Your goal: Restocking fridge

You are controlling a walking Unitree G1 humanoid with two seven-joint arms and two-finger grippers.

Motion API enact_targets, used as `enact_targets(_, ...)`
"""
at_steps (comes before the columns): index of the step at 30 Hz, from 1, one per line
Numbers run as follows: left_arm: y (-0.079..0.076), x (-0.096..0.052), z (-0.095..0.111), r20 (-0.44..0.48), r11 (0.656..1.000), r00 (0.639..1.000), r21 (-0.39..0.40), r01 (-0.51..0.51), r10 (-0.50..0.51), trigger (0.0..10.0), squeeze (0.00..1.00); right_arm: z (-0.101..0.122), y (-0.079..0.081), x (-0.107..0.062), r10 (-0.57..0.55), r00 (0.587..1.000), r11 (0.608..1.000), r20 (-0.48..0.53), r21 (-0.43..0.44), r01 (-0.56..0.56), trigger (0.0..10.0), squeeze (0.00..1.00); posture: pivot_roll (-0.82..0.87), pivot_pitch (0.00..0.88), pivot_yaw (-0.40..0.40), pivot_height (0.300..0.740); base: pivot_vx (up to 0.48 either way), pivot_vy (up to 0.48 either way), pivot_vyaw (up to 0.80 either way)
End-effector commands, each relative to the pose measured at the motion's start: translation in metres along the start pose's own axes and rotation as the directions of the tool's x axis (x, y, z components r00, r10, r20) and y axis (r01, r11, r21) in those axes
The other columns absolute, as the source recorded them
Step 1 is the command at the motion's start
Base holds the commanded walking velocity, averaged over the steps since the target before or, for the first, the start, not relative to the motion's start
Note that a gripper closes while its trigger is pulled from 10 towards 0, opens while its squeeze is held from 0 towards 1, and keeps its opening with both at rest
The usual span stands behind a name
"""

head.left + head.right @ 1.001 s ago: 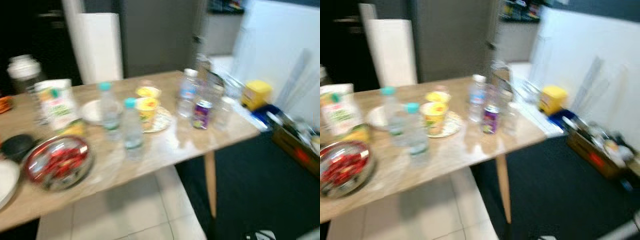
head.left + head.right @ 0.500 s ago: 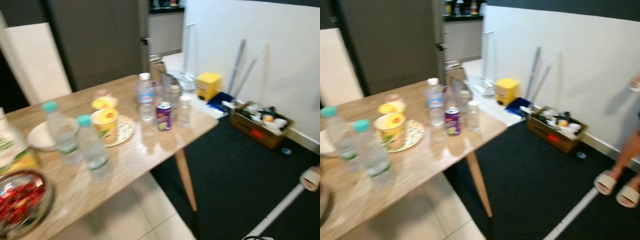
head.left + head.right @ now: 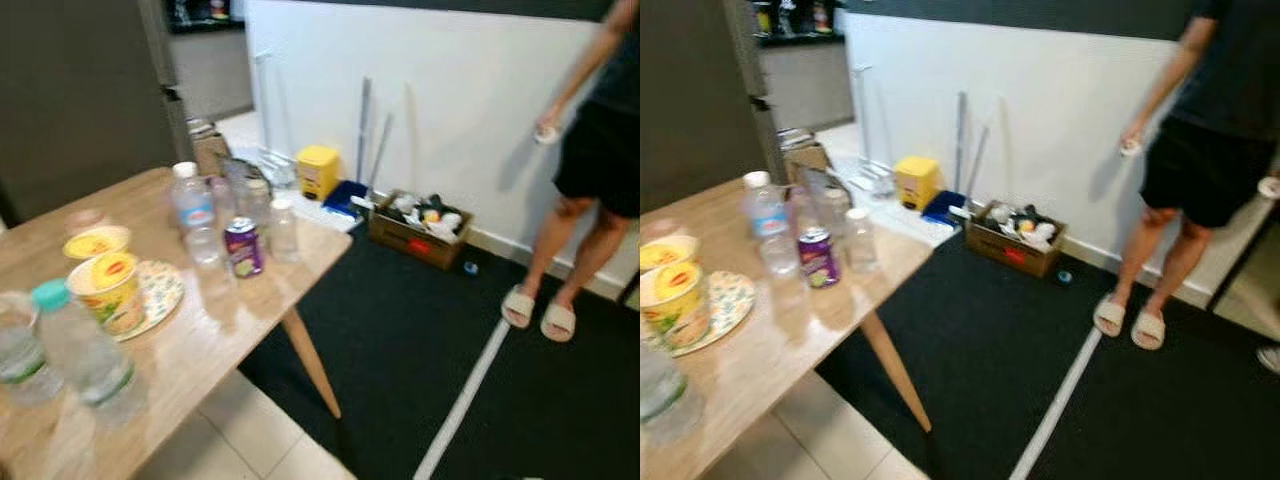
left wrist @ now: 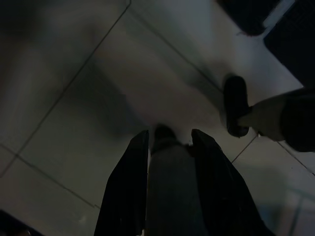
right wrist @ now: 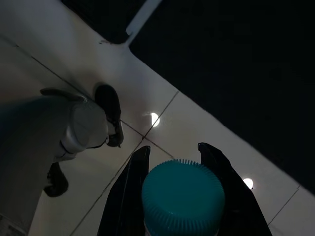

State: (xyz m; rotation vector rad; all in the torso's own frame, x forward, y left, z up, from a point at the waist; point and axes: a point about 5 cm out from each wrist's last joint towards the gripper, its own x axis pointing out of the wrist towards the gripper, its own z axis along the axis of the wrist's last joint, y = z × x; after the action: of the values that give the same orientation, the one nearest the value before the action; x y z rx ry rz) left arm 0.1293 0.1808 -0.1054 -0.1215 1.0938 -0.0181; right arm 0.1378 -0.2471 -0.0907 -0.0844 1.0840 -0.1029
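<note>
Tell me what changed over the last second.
The head camera has swung right: the table now sits at the left, and a person standing by the white wall has come into view. The purple can and yellow cups sit as before.

We've got the table (image 3: pixel 250 300) on our left. Can (image 3: pixel 243 247) stands near its right corner, small bottle (image 3: pixel 283 228) just to the can's right, taller bottle (image 3: pixel 192 210) to its left & a bit further back. Two cups (image 3: pixel 108 290) sit on a plate (image 3: pixel 160 290), further left. Nearest us on the left, two more bottles (image 3: pixel 85 355) side by side. Beyond the table, cardboard box (image 3: pixel 418 226) on the floor against the wall (image 3: pixel 430 100). Person (image 3: pixel 590 150) stands right of the box, near the wall. Right gripper (image 5: pixel 172 157): bottle cap (image 5: pixel 183 191) sits between the jaws.
</note>
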Motion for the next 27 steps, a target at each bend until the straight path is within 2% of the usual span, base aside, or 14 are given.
enact_targets(1,-0.0006,-0.0004,-0.0036,-0.011,1.0,1.0,-0.001,-0.002,0.002,10.0,0.0,0.0019,-0.0011,0.0001,-0.004,1.0,1.0,0.005,0.008,0.004,10.0,0.0,-0.08,0.0,0.002,0.74,0.0,0.0,-0.8)
enact_targets(27,-0.0021,0.0,-0.0012,0.007,0.999,1.0,0.045,-0.004,0.004,10.0,0.0,-0.0005,0.0002,0.0,0.007,1.0,1.0,-0.006,0.006,-0.007,10.0,0.0,-0.08,0.0,-0.002,0.74,0.0,0.0,-0.8)
